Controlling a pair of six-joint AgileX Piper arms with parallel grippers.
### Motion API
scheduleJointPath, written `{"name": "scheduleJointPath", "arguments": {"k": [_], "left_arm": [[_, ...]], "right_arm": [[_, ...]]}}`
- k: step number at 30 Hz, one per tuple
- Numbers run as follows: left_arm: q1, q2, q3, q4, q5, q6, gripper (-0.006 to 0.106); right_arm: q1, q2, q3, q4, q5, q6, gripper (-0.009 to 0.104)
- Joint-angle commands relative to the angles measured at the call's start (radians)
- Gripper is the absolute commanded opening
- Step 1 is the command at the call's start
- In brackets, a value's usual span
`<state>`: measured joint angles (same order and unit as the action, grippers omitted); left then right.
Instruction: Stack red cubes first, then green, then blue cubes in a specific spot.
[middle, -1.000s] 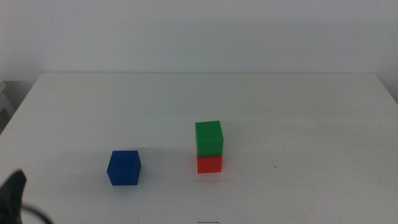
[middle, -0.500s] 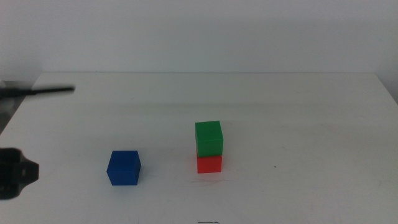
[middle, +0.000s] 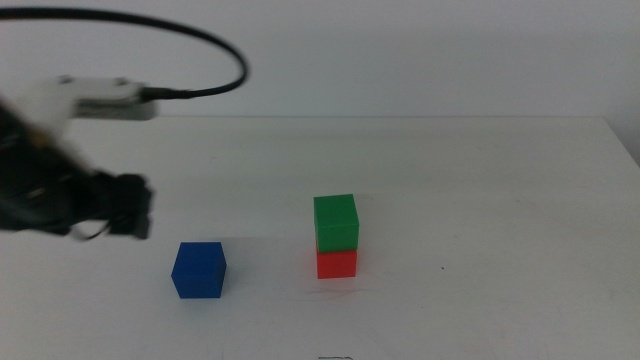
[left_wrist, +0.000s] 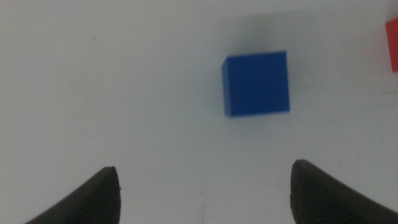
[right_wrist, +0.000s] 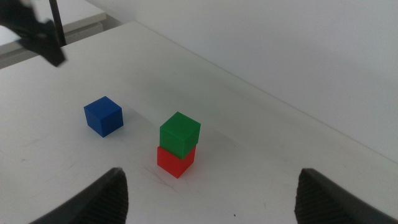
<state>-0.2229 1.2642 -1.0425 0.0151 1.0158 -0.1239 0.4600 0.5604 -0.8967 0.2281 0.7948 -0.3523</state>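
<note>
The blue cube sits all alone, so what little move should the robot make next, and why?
Probably lower the open left gripper over the blue cube to grasp it. The green cube already sits on the red cube, so only blue remains, and it lies ahead of the jaws.

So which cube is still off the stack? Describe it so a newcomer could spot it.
On the white table a two-cube stack stands near the middle, green cube on red cube. The blue cube sits apart on the left gripper's side. It is the only cube alone on the table.
</note>
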Motion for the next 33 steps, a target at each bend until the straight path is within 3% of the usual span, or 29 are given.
{"name": "scheduleJointPath", "arguments": {"k": [1, 6, 13, 26, 33], "left_arm": [[-0.039, 0.06, -0.081, 0.024, -0.027, -0.051, 0.094], [-0.076, 0.214, -0.169, 0.013, -0.027, -0.067, 0.094], [-0.076, 0.369, -0.222, -0.093, -0.029, -0.001, 0.094], [-0.077, 0.516, -0.227, -0.1, -0.036, 0.023, 0.094], [-0.077, 0.564, -0.227, -0.108, -0.081, 0.044, 0.087]], "right_arm": [[-0.006, 0.005, -0.023, 0.001, -0.076, -0.01, 0.078], [-0.006, 0.005, -0.023, 0.001, -0.076, -0.01, 0.078], [-0.006, 0.005, -0.023, 0.001, -0.076, -0.01, 0.078], [-0.006, 0.005, -0.023, 0.001, -0.076, -0.01, 0.078], [-0.006, 0.005, -0.023, 0.001, -0.076, -0.01, 0.078]]}}
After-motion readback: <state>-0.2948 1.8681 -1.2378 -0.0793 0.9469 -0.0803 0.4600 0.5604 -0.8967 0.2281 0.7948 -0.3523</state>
